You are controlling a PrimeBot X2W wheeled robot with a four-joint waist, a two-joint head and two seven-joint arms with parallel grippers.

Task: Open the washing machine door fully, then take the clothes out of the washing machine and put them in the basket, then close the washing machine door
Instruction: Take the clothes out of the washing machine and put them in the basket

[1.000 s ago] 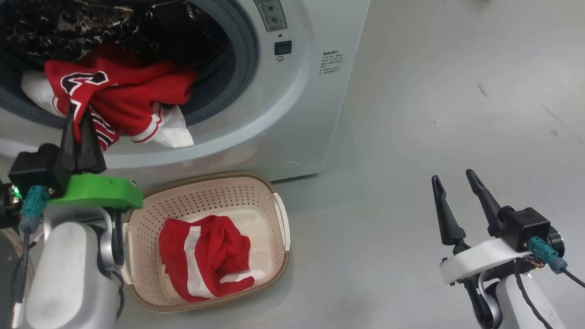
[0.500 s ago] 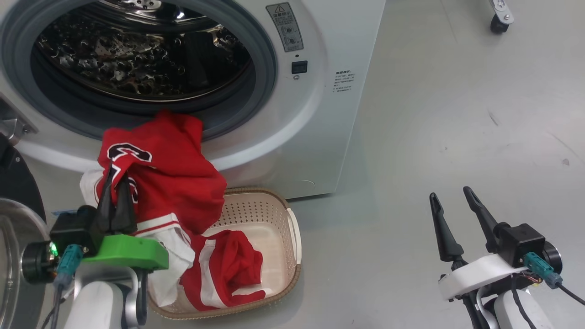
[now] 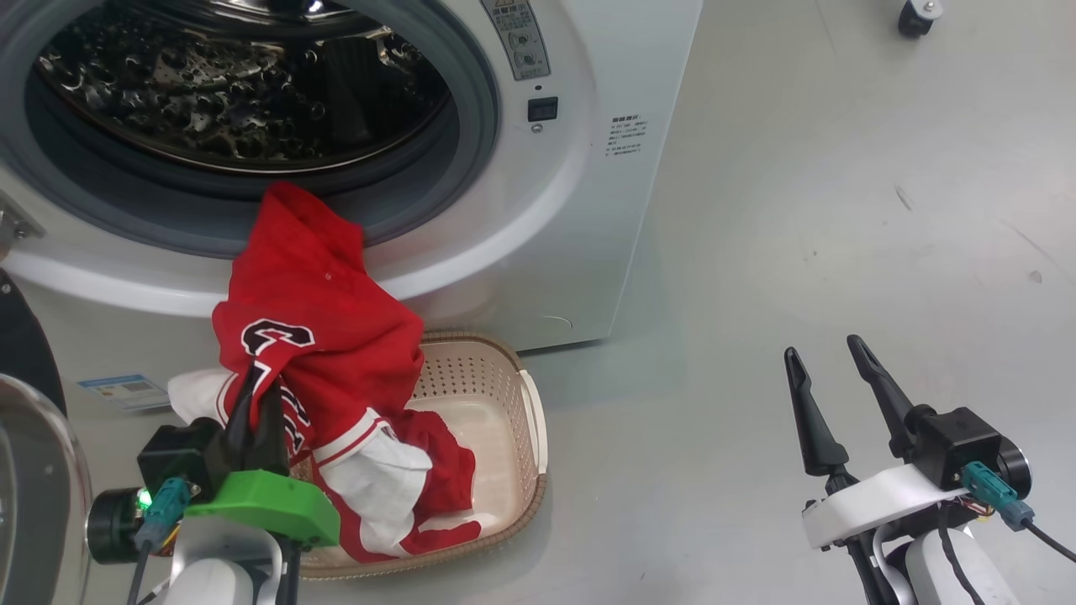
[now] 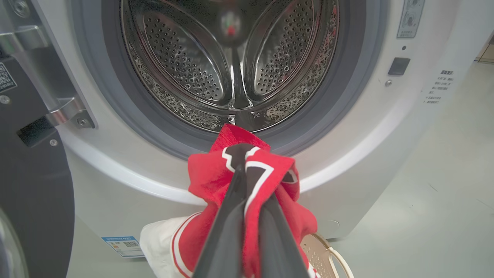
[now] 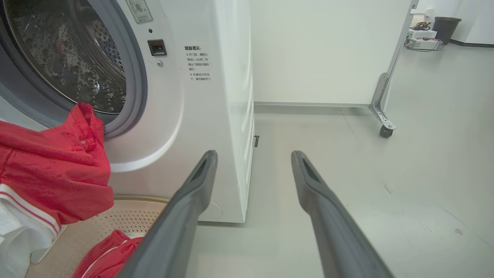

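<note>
The white washing machine (image 3: 580,210) stands with its round opening bare and the steel drum (image 4: 231,69) holding no clothes that I can see. Its black door (image 4: 34,185) hangs swung open at the left. My left gripper (image 3: 259,391) is shut on a red jersey (image 3: 319,319) with black-and-white lettering. The jersey's top end still drapes over the grey rim and its lower part hangs over the cream basket (image 3: 513,395). Another red garment (image 3: 445,470) lies in the basket. My right gripper (image 3: 822,347) stands open over the floor on the right, holding nothing.
Grey floor spreads to the right of the machine. A caster on a metal frame (image 5: 386,129) stands by the far wall. A blue label sticker (image 3: 118,391) sits low on the machine's front. The door's glass bowl (image 3: 34,487) bulges at the lower left.
The jersey has come out of the drum and down the machine's front toward the basket, pulled by my left gripper. The head camera has shifted. The right gripper has stayed open and still.
</note>
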